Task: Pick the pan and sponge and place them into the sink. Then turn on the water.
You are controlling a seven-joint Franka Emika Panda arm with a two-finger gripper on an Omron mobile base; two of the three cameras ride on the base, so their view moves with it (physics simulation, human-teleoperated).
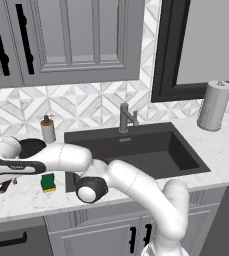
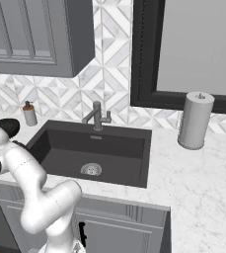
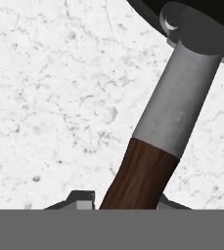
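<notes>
The pan (image 3: 201, 19) lies on the marble counter, its black bowl at the top right of the hand view. Its metal neck and reddish-brown handle (image 3: 140, 176) run down between my gripper (image 3: 125, 202) fingertips, which are shut on the handle. From the left base, the pan (image 1: 31, 146) is half hidden behind my forearm, and my gripper (image 1: 7, 182) sits at the handle's end near the left edge. The green and yellow sponge (image 1: 48, 182) rests on the counter just left of the sink (image 1: 136, 145). The faucet (image 1: 126, 117) shows no water.
A soap dispenser (image 1: 48, 129) stands behind the pan against the tiled wall. A paper towel roll (image 1: 214, 105) stands on the counter right of the sink. My arm stretches low across the counter's front left, over the sink's corner.
</notes>
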